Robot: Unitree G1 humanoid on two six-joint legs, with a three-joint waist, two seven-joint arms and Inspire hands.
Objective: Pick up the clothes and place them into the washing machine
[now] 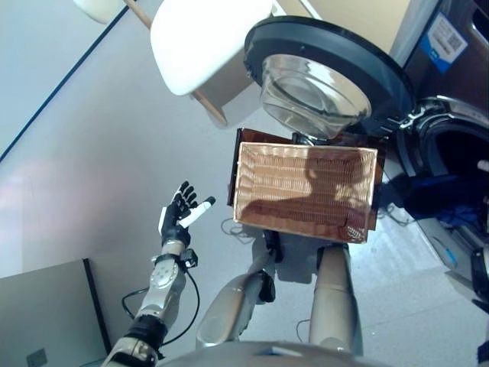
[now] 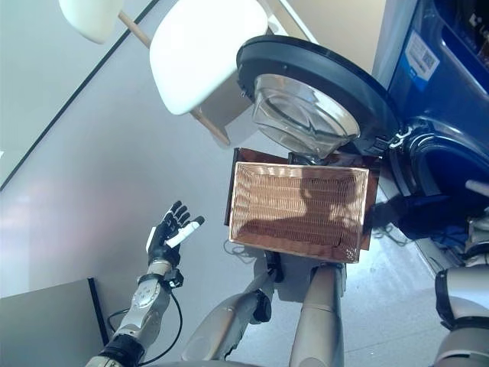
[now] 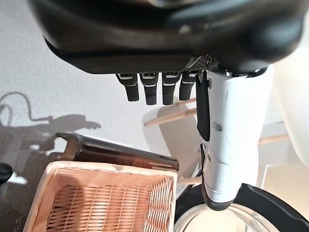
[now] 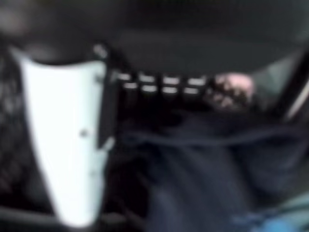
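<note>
Washing machine (image 2: 447, 84) stands at right, its round glass door (image 2: 313, 95) swung open over the floor. White chair (image 2: 200, 53) sits behind the door. Wicker basket (image 2: 298, 210) sits on a dark stand below the door and looks empty. Dark blue clothes (image 2: 428, 214) lie in the drum opening. Left robot hand (image 1: 182, 210) is raised over the floor, well apart from the basket, fingers spread and holding nothing. Right robot hand (image 4: 72, 145) is against the dark clothes at the drum; its fingers are spread.
</note>
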